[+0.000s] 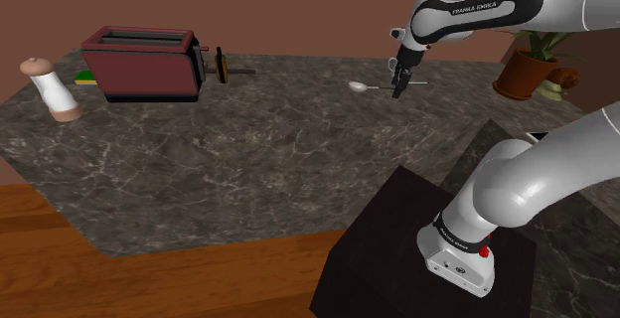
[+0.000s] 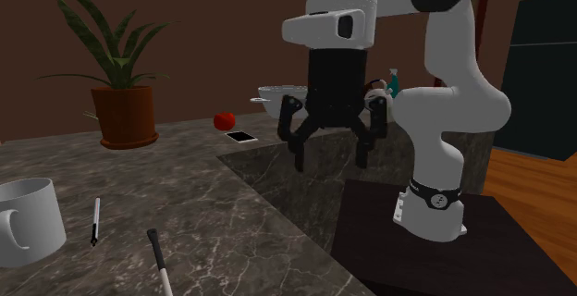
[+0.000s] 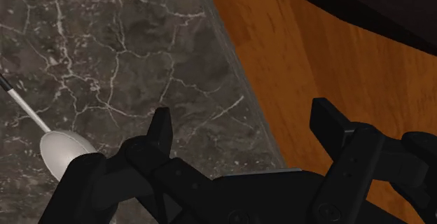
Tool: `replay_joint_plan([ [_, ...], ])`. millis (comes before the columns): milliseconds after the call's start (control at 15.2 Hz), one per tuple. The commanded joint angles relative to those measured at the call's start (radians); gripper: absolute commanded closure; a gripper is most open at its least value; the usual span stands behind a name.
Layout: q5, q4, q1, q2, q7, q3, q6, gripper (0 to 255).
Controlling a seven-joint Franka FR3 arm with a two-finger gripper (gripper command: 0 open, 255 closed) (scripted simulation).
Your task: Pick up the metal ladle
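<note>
The ladle [image 1: 362, 86] lies flat on the dark marble counter [image 1: 258, 157], with its pale bowl toward the shoulder view's left and its thin handle running right. My black gripper [image 1: 400, 85] hangs by the handle, pointing down. In the wrist view the ladle's bowl [image 3: 66, 152] sits outside one finger [image 3: 162, 128], not between the two, and its white handle slants away from it. The gripper [image 3: 245, 128] is open and holds nothing. In the second exterior view the gripper [image 2: 329, 151] has its fingers spread wide above the counter.
A dark red toaster [image 1: 144, 63], a knife [image 1: 224, 68], a sponge [image 1: 87, 78] and a pepper mill [image 1: 52, 89] stand at the counter's far left. A potted plant [image 1: 524, 73] stands at the right. A mug [image 2: 28, 220], a pen [image 2: 95, 220], a phone [image 2: 241, 137] and an apple [image 2: 223, 120] are nearby.
</note>
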Motion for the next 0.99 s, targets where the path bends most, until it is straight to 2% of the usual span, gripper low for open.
replay_joint_plan([
  [0,0.018,0.047,0.017,0.077,-0.095,-0.053,0.040,0],
  [264,0.099,0.142,0.051,0.238,-0.291,-0.147,0.111,0],
  [528,0.249,0.263,0.059,0.427,-0.515,-0.210,0.155,0],
  [726,0.379,0.372,0.021,0.577,-0.681,-0.211,0.162,0],
  [924,0.487,0.498,-0.048,0.716,-0.820,-0.178,0.149,0],
])
